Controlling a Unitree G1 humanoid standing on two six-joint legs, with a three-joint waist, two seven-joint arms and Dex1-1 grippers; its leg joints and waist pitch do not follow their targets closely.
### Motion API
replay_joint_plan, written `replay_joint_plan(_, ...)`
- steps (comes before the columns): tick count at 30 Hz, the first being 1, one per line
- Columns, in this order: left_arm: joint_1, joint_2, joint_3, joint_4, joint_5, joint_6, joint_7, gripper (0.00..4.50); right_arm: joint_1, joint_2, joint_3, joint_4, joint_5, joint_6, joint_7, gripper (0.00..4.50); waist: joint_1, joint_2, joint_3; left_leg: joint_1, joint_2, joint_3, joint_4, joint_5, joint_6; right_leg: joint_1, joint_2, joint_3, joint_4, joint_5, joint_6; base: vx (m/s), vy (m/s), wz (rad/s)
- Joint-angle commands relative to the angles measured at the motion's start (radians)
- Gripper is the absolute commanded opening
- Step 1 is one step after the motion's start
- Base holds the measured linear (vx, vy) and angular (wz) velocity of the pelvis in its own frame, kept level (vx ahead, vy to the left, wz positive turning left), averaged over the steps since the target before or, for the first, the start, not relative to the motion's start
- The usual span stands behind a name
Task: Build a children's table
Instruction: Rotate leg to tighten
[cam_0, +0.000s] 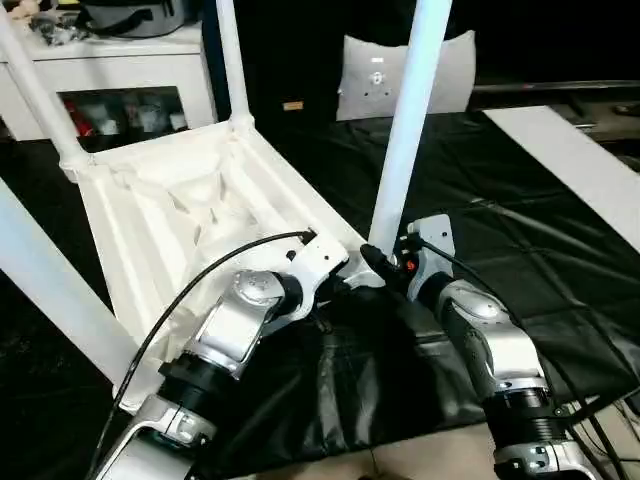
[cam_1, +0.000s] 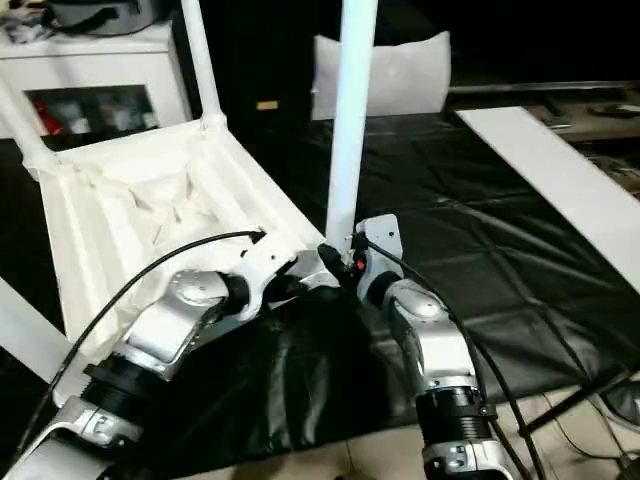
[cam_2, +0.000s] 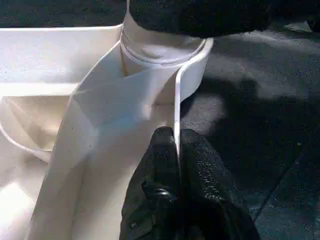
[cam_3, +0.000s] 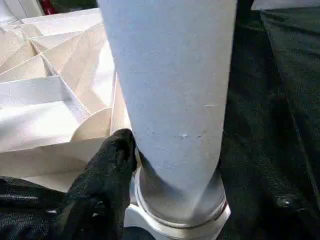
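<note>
Left eye view: the children's table (cam_0: 190, 215) lies upside down on a black sheet (cam_0: 520, 270), occupying the centre left of the frame, ribbed underside up. Legs stand in its corner sockets; one leg (cam_0: 405, 140) rises at centre frame. The left gripper (cam_0: 335, 282) meets the tabletop rim at that leg's corner. The right gripper (cam_0: 385, 262) sits at the base of that leg. A white cabinet (cam_0: 120, 80) stands at upper left.

Left wrist view: the left fingers (cam_2: 167, 165) are pressed together on the thin rim wall (cam_2: 177, 100), below the corner socket (cam_2: 165, 55).

Right wrist view: one black finger (cam_3: 107, 175) of the right gripper touches the leg just above the socket collar (cam_3: 185, 217). Whether these fingers clamp the leg cannot be told.
</note>
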Motion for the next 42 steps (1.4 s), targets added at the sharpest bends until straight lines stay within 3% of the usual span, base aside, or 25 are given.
replay_joint_plan(1, -0.027, -0.037, -0.019, -0.029, -0.022, -0.036, -0.002, 0.00, 0.013, 0.024, 0.045, 0.014, -0.001, 0.014, 0.028, 2.98, 0.009, -0.007, -0.074, -0.014, 0.026, -0.007, -0.065, -0.036, 0.093, 0.066, -0.052, 0.068, -0.062, -0.180, -0.183, 0.000, 0.000, 0.00)
replay_joint_plan(7, -0.012, 0.020, -0.037, -0.045, -0.022, -0.067, -0.061, 0.00, 0.041, -0.017, 0.029, -0.016, 0.025, -0.046, 0.075, 3.50, 0.015, -0.003, -0.069, -0.008, 0.029, -0.006, -0.071, -0.098, 0.076, 0.065, -0.052, 0.069, -0.072, -0.247, -0.169, 0.000, 0.000, 0.00)
replay_joint_plan(11, 0.004, 0.093, -0.048, -0.056, -0.034, -0.131, -0.160, 0.00, 0.069, -0.116, 0.025, -0.053, 0.068, -0.080, 0.228, 3.86, 0.021, -0.003, -0.068, -0.007, 0.030, -0.006, -0.070, -0.107, 0.079, 0.066, -0.053, 0.069, -0.074, -0.253, -0.162, 0.000, 0.000, 0.00)
replay_joint_plan(16, 0.013, 0.165, -0.066, -0.061, -0.048, -0.189, -0.269, 0.00, 0.089, -0.228, 0.059, -0.074, 0.069, -0.121, 0.396, 4.28, 0.024, -0.003, -0.068, -0.008, 0.032, -0.006, -0.070, -0.102, 0.085, 0.066, -0.052, 0.071, -0.068, -0.232, -0.176, 0.000, 0.000, 0.00)
replay_joint_plan(18, 0.019, 0.228, -0.099, -0.065, -0.067, -0.252, -0.393, 0.00, 0.079, -0.297, 0.066, -0.058, 0.076, -0.146, 0.501, 4.47, 0.033, -0.009, -0.069, -0.006, 0.032, -0.006, -0.070, -0.102, 0.092, 0.066, -0.056, 0.071, -0.069, -0.258, -0.173, 0.000, 0.000, 0.00)
replay_joint_plan(20, 0.020, 0.247, -0.111, -0.064, -0.070, -0.276, -0.431, 0.00, 0.073, -0.317, 0.069, -0.051, 0.080, -0.155, 0.534, 4.47, 0.035, -0.009, -0.068, -0.005, 0.033, -0.005, -0.070, -0.098, 0.095, 0.064, -0.055, 0.072, -0.068, -0.255, -0.174, 0.000, 0.000, 0.00)
replay_joint_plan(23, 0.015, 0.304, -0.143, -0.040, -0.062, -0.368, -0.529, 0.00, 0.059, -0.384, 0.106, -0.048, 0.114, -0.168, 0.700, 4.47, 0.053, -0.008, -0.067, 0.004, 0.036, -0.002, -0.071, -0.099, 0.096, 0.058, -0.054, 0.074, -0.064, -0.235, -0.191, 0.000, 0.000, 0.00)
replay_joint_plan(24, 0.015, 0.312, -0.147, -0.038, -0.060, -0.379, -0.544, 0.00, 0.059, -0.394, 0.111, -0.052, 0.127, -0.163, 0.739, 4.47, 0.055, -0.012, -0.068, 0.001, 0.038, -0.002, -0.071, -0.089, 0.096, 0.061, -0.054, 0.075, -0.060, -0.220, -0.194, 0.000, 0.000, 0.00)
replay_joint_plan(28, 0.015, 0.328, -0.154, -0.035, -0.063, -0.403, -0.575, 0.00, 0.055, -0.411, 0.125, -0.053, 0.150, -0.158, 0.806, 4.47, 0.068, -0.011, -0.070, 0.005, 0.039, -0.001, -0.071, -0.079, 0.091, 0.060, -0.056, 0.078, -0.057, -0.205, -0.204, 0.000, 0.000, 0.00)
replay_joint_plan(29, 0.017, 0.339, -0.161, -0.039, -0.068, -0.415, -0.601, 0.00, 0.050, -0.416, 0.134, -0.042, 0.150, -0.174, 0.831, 4.47, 0.068, -0.017, -0.070, 0.003, 0.039, 0.000, -0.071, -0.076, 0.091, 0.060, -0.055, 0.078, -0.055, -0.201, -0.205, 0.000, 0.000, 0.00)
replay_joint_plan(30, 0.020, 0.349, -0.168, -0.046, -0.076, -0.425, -0.627, 0.00, 0.044, -0.415, 0.140, -0.026, 0.151, -0.191, 0.851, 4.18, 0.069, -0.015, -0.069, 0.000, 0.039, -0.002, -0.072, -0.076, 0.088, 0.063, -0.056, 0.078, -0.054, -0.207, -0.203, 0.000, 0.000, 0.00)
replay_joint_plan(34, 0.023, 0.360, -0.181, -0.052, -0.092, -0.445, -0.668, 0.00, 0.031, -0.413, 0.150, 0.002, 0.160, -0.201, 0.889, 3.94, 0.069, -0.018, -0.069, 0.000, 0.037, 0.000, -0.072, -0.090, 0.078, 0.062, -0.058, 0.078, -0.058, -0.248, -0.191, 0.000, 0.000, 0.00)
replay_joint_plan(42, 0.023, 0.358, -0.195, -0.057, -0.102, -0.469, -0.712, 0.00, 0.009, -0.417, 0.178, 0.015, 0.204, -0.133, 0.992, 3.28, 0.075, -0.021, -0.070, 0.001, 0.039, 0.000, -0.071, -0.081, 0.075, 0.063, -0.057, 0.078, -0.055, -0.235, -0.193, 0.000, 0.000, 0.00)
